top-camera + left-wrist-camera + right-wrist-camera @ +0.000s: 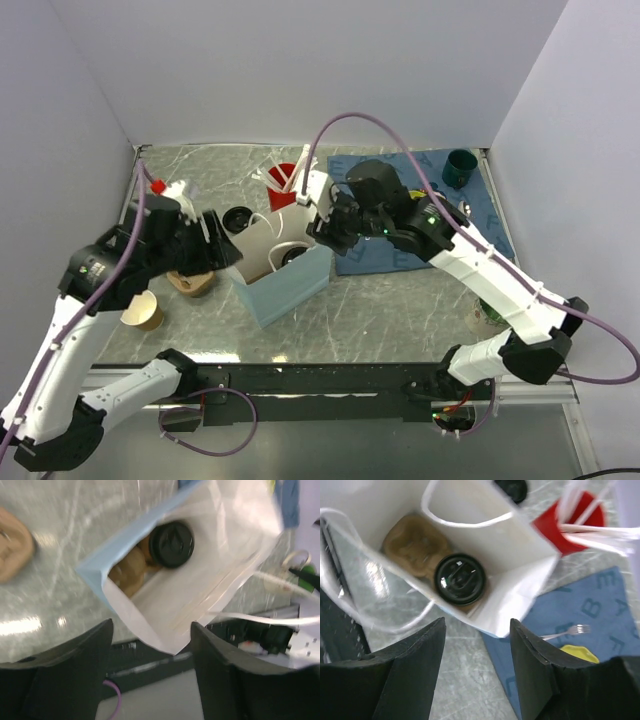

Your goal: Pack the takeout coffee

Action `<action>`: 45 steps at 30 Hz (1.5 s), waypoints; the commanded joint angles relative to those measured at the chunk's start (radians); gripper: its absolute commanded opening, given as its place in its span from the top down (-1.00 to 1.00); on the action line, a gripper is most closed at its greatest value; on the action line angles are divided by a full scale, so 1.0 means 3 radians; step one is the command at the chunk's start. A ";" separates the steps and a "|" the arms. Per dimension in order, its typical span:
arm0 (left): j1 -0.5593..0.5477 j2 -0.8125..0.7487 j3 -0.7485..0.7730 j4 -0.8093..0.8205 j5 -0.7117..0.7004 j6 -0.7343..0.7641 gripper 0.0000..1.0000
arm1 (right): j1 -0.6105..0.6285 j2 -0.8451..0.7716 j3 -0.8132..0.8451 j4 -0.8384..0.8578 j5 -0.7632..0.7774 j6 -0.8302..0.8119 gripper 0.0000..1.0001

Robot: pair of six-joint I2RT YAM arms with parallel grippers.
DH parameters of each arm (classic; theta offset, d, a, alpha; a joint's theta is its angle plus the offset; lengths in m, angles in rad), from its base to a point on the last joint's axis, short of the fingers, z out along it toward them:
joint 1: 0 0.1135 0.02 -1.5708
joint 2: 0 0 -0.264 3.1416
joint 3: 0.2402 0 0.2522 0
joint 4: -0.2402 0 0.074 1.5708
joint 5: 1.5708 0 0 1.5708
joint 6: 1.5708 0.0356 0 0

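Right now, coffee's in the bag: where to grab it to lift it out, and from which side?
The black lid at its rim, straight down from above. The takeout coffee stands upright deep in the bag, walls close round it and a brown cup carrier holding it, so only its top is reachable. The open right tool hangs overhead, probably best placed.

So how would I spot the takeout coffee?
Find the pale blue paper bag with a white inside, standing open in the middle. Look down into it: the takeout coffee is the small cup capped by a round black plastic lid, held in a lumpy brown cup carrier. The brown paper cup outside the bag has no lid.
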 commanded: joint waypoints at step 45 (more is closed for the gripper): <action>0.1041 0.3985 0.2228 0.2475 0.0914 0.0239 0.05 | -0.0085 -0.1102 -0.1015 0.1526 0.0400 0.0983 -1.00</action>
